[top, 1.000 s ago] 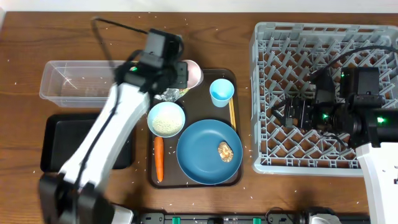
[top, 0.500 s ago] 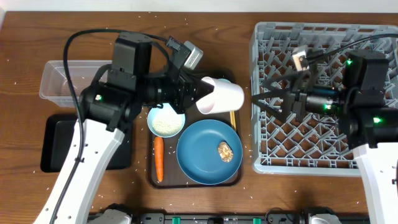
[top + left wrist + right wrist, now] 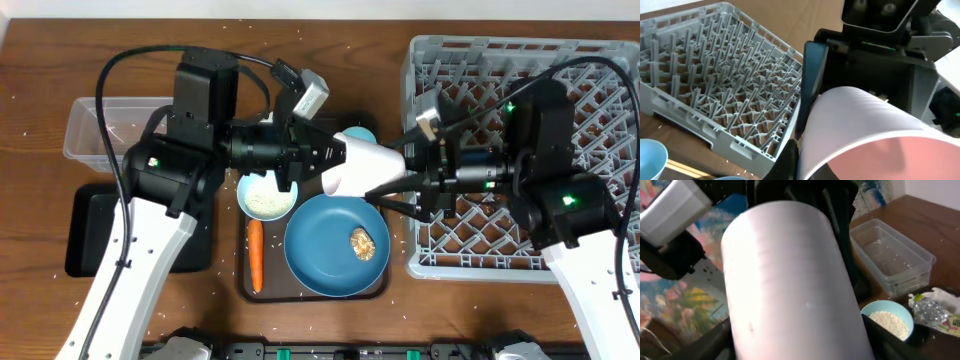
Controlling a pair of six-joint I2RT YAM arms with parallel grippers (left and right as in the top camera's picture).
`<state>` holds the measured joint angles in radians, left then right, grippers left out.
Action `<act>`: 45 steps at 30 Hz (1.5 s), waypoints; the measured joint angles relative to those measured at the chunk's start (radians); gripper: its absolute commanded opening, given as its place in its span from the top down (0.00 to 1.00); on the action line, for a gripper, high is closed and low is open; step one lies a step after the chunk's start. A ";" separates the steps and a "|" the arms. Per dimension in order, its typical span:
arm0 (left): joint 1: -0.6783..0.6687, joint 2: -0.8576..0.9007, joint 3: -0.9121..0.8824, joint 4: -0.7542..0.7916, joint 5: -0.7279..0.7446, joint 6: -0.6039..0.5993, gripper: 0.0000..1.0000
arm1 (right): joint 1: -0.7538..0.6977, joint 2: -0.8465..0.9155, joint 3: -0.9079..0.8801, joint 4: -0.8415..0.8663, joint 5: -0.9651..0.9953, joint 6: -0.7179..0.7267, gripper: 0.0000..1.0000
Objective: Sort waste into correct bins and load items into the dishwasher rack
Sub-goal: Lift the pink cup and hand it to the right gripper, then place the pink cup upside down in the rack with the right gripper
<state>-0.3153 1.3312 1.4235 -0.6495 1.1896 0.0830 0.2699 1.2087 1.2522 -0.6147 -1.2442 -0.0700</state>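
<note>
Handover in mid-air: left tool (image 3: 332, 165), closed on the rim of the pink cup (image 3: 362, 165), holds it sideways above the brown tray (image 3: 270, 293) so the right tool (image 3: 390, 185), jaws straddling its base with contact not discernible, can carry it to the dishwasher rack (image 3: 520, 270) at right.

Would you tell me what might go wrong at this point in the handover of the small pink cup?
1. The left gripper holds the small pink cup in mid-air by its rim, and the right gripper only straddles it with open jaws; releasing early would likely drop it onto the brown tray below.
2. The cup's wall looks smooth and tapered, so a squeeze might push it out.
</note>
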 measured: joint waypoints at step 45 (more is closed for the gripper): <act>0.042 0.002 0.000 -0.051 -0.037 -0.001 0.09 | -0.967 -0.099 0.009 -0.556 0.887 0.508 0.65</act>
<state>-0.2737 1.3327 1.4235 -0.7006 1.1522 0.0822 -0.6968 1.1099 1.2613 -1.1706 -0.3576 0.4381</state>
